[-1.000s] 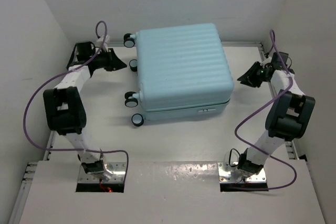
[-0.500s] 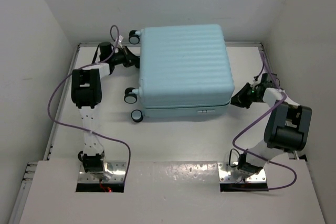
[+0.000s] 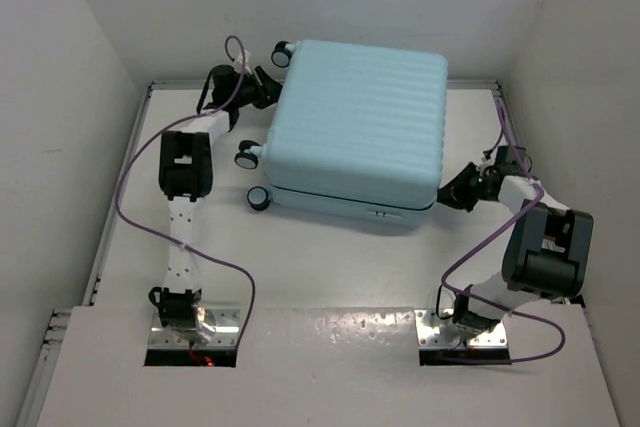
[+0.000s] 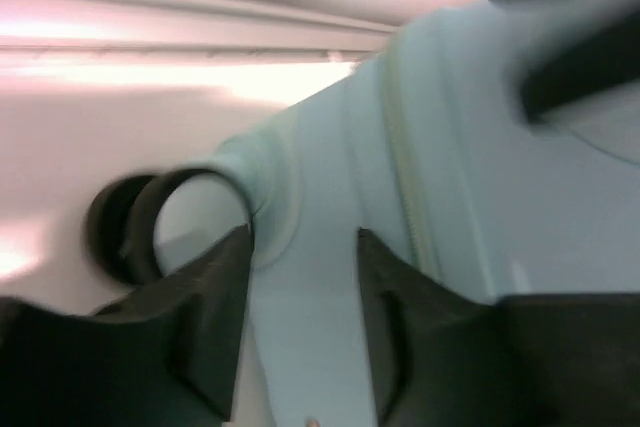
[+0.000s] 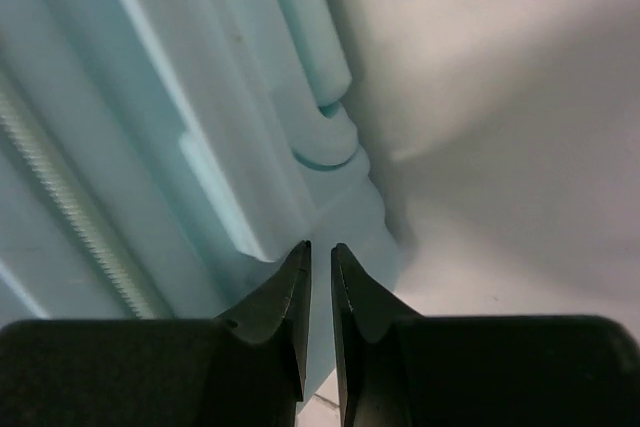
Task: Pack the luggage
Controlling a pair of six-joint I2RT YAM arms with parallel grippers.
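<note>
The luggage (image 3: 355,127), a pale blue ribbed hard-shell suitcase, lies closed and skewed on the white table, its small wheels (image 3: 246,157) facing left. My left gripper (image 3: 262,87) is at its far left corner; in the left wrist view the left gripper (image 4: 303,247) is open, with the luggage's shell (image 4: 440,177) showing between the fingers and a wheel (image 4: 130,227) just to the left. My right gripper (image 3: 452,192) is at the near right corner. In the right wrist view the right gripper (image 5: 320,247) is shut with only a slit, its tips against the luggage (image 5: 180,117).
White walls close in the table (image 3: 330,267) at the back and on both sides. The luggage's far edge is near the back wall. Purple cables (image 3: 130,177) loop beside each arm. A raised rail (image 3: 100,257) runs along the table's left side.
The luggage has slid right and turned, its wheel end swinging toward the back. My left gripper followed to the far left corner and opened. My right gripper dropped to the near right corner.
</note>
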